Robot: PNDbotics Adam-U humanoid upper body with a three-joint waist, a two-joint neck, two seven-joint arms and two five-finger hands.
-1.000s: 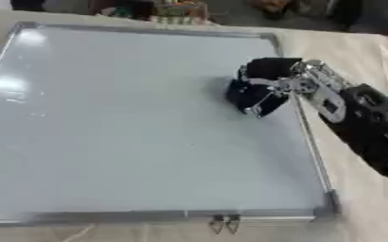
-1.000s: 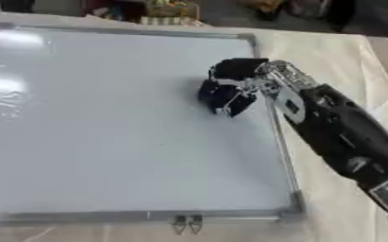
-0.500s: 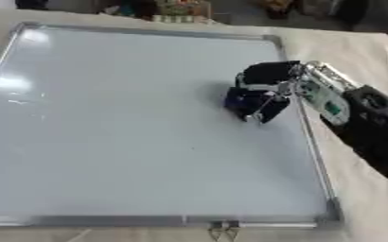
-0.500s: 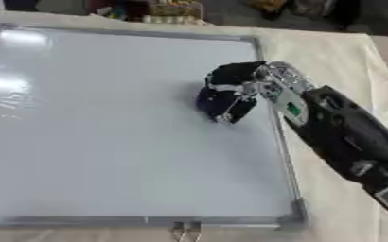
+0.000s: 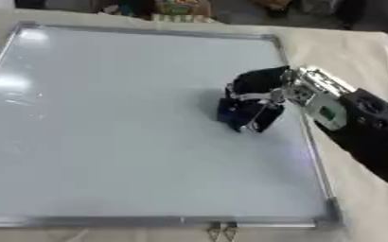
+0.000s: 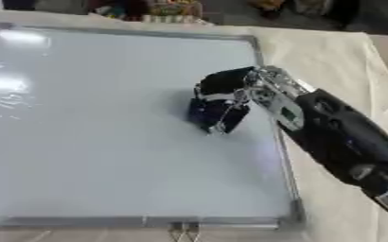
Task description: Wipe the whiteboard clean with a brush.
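Right hand [image 5: 260,90]: your right arm comes in from the right side and reaches over the board's right edge. The fingers are curled down around a dark blue brush, clamped on it.
Brush [image 5: 245,114]: dark blue block, held under your right hand. Its lower face sits on the board, on the right half, roughly at mid height. It is close to the right frame edge but not touching it.
Whiteboard [image 5: 106,127]: lies flat before you and fills most of the view. The white surface shows glare patches toward the upper left. You cannot make out any marker lines on it in either eye view.
Frame [image 5: 316,156]: silver rim runs all round the board. Your forearm crosses above the right rim.
Clips [image 6: 183,231]: two small metal fittings on the near rim, right of its middle, pointing toward you.
Table [image 6: 330,52]: covered in a pale cloth, showing to the right of the board and along the near edge.
Far edge: blurred coloured clutter [image 5: 177,8] beyond the top rim; you cannot tell what it is.
Left hand: does not show in either view.
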